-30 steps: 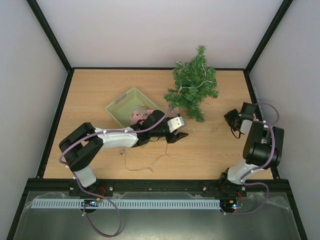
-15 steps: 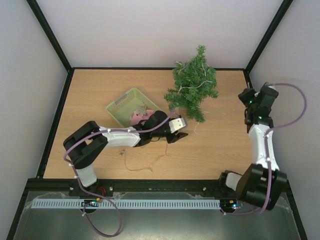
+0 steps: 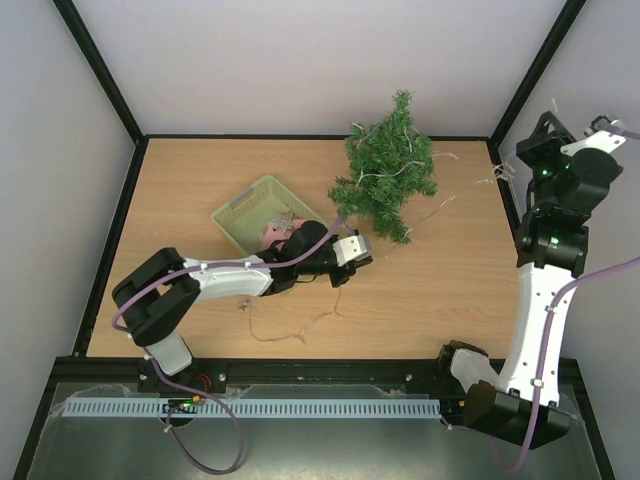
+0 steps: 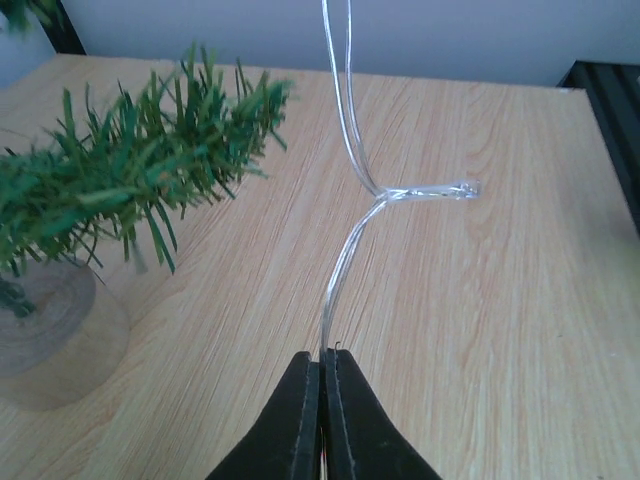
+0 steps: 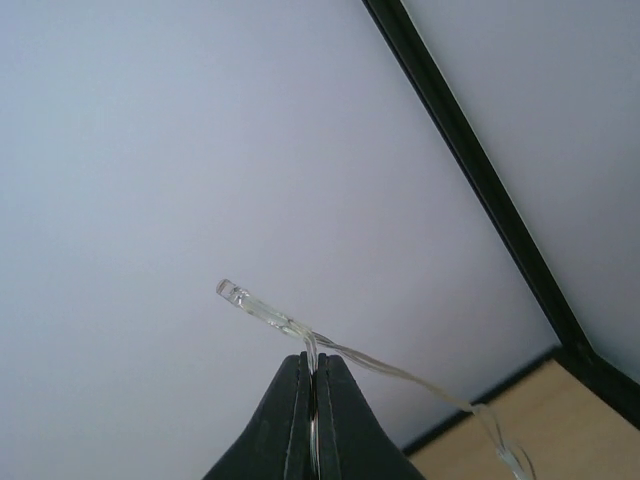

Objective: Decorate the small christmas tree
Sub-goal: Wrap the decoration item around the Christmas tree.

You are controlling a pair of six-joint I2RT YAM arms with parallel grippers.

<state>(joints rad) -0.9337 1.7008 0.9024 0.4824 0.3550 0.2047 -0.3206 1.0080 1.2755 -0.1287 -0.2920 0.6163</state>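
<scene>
overhead camera: fixed high above and behind the arm bases, looking down and forward over the whole table (image 3: 200, 180) from far off. left wrist camera: very near, low over the tabletop, looking past the pinched left gripper (image 4: 321, 365) along a clear wire (image 4: 345, 250) toward the tree (image 4: 120, 190). right wrist camera: tilted upward past the pinched right gripper (image 5: 314, 372) at a pale wall (image 5: 150, 150) and a black frame post (image 5: 470, 160). all three show the wire; overhead and left wrist share tree and table.
</scene>
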